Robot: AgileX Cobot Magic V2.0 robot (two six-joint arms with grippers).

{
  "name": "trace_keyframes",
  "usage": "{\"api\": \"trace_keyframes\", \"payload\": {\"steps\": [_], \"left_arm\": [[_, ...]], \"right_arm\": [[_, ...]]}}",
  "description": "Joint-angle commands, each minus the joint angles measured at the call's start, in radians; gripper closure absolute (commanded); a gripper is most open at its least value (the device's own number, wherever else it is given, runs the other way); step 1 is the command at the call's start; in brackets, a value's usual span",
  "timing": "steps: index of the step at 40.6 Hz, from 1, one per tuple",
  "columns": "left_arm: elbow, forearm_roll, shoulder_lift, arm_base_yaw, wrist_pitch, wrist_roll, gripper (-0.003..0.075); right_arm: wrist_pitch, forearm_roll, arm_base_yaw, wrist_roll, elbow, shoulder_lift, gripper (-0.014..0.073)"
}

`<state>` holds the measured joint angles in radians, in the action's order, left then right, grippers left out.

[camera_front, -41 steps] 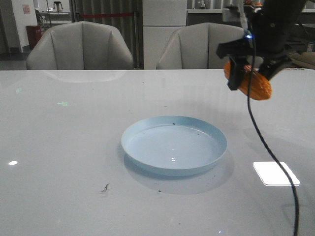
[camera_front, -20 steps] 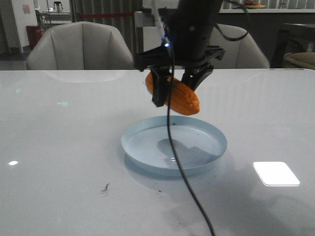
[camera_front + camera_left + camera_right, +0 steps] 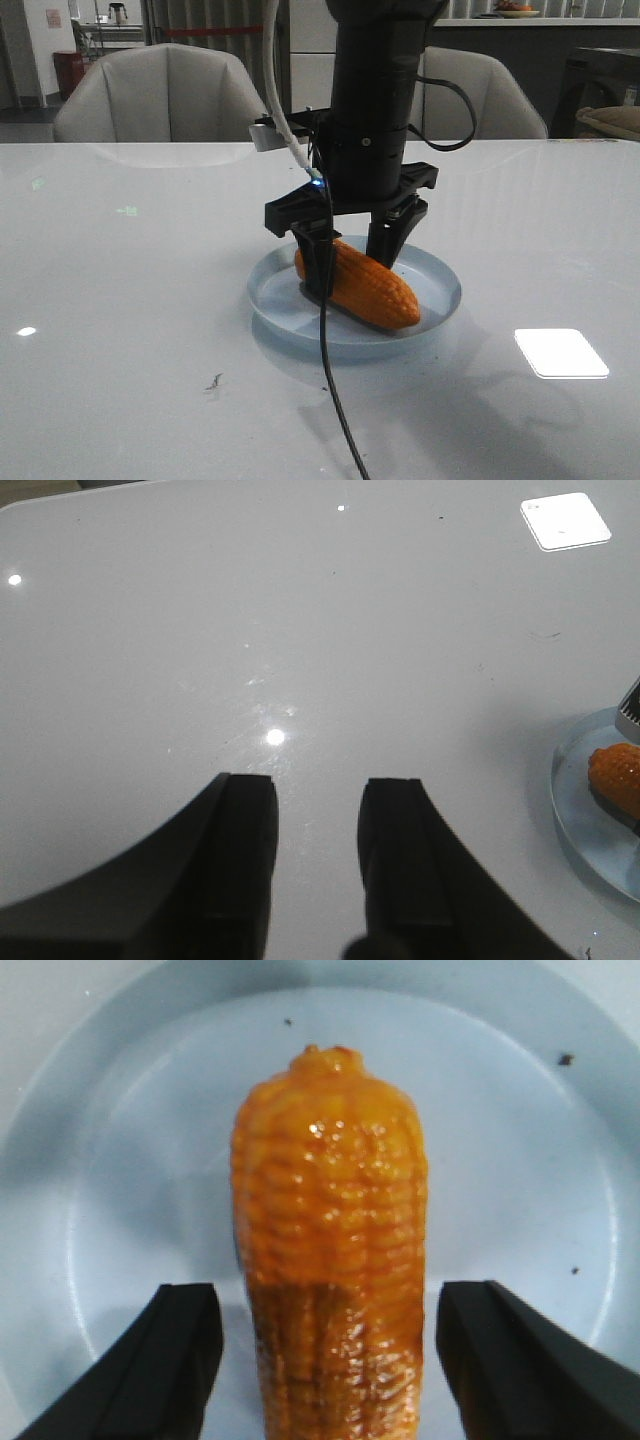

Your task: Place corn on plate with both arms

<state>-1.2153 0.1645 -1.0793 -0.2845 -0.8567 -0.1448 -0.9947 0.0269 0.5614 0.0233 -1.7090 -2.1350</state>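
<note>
The orange-yellow corn [image 3: 362, 285] lies in the pale-blue plate [image 3: 434, 278] at the table's middle. My right gripper [image 3: 352, 262] stands over the plate, open, one finger on each side of the cob with gaps between. The right wrist view shows the corn [image 3: 330, 1230] lying on the plate [image 3: 510, 1160], clear of both fingers; the gripper [image 3: 330, 1360] straddles its thick end. My left gripper [image 3: 318, 855] is open and empty over bare table, away from the plate [image 3: 580, 810], whose edge and the corn's end [image 3: 618, 775] show in the left wrist view.
A white square patch [image 3: 560, 352] lies on the table to the right of the plate; it also shows in the left wrist view [image 3: 565, 520]. Two grey chairs [image 3: 165, 95] stand behind the table. A black cable [image 3: 335, 400] hangs from the right arm toward the front edge.
The right arm carried the corn from the far right to above the plate, lowered it into the plate, and its jaws have opened off the cob.
</note>
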Motion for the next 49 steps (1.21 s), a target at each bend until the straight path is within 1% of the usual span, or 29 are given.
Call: {"api": "trace_keyframes", "payload": {"steps": [1,5,9,17,22,26,32,36,40,44,49], "left_arm": [[-0.025,0.001,0.021,0.001,0.065,-0.01,0.0423],[-0.025,0.001,0.021,0.001,0.065,-0.01,0.0423],[-0.025,0.001,0.021,0.001,0.065,-0.01,0.0423],[-0.025,0.001,0.021,0.001,0.065,-0.01,0.0423],[-0.025,0.001,0.021,0.001,0.065,-0.01,0.0423],[-0.025,0.001,0.021,0.001,0.065,-0.01,0.0423],[-0.025,0.001,0.021,0.001,0.065,-0.01,0.0423],[-0.025,0.001,0.021,0.001,0.065,-0.01,0.0423],[-0.025,0.001,0.021,0.001,0.065,-0.01,0.0423],[-0.025,0.001,0.021,0.001,0.065,-0.01,0.0423],[-0.025,0.001,0.021,0.001,0.065,-0.01,0.0423]], "right_arm": [[0.018,-0.007,-0.004,0.004,-0.033,0.067,-0.0013],[-0.046,-0.012,-0.004,0.003,-0.066,0.068,-0.0012],[-0.112,-0.027,-0.014,0.003,-0.137,0.083,-0.0012],[-0.13,-0.019,-0.066,-0.023,-0.291,0.205,-0.0012],[-0.129,-0.009,-0.119,-0.023,-0.346,0.326,-0.0012],[-0.13,-0.008,-0.171,-0.034,-0.347,0.44,-0.0012],[-0.175,-0.008,-0.266,-0.046,-0.341,0.56,-0.0012],[-0.199,-0.008,-0.334,-0.046,-0.288,0.622,-0.0012],[-0.171,-0.008,-0.383,-0.046,-0.172,0.701,-0.0012],[-0.057,-0.008,-0.414,-0.046,0.014,0.799,-0.0012],[0.066,-0.008,-0.417,-0.046,0.23,0.925,-0.0012]]}}
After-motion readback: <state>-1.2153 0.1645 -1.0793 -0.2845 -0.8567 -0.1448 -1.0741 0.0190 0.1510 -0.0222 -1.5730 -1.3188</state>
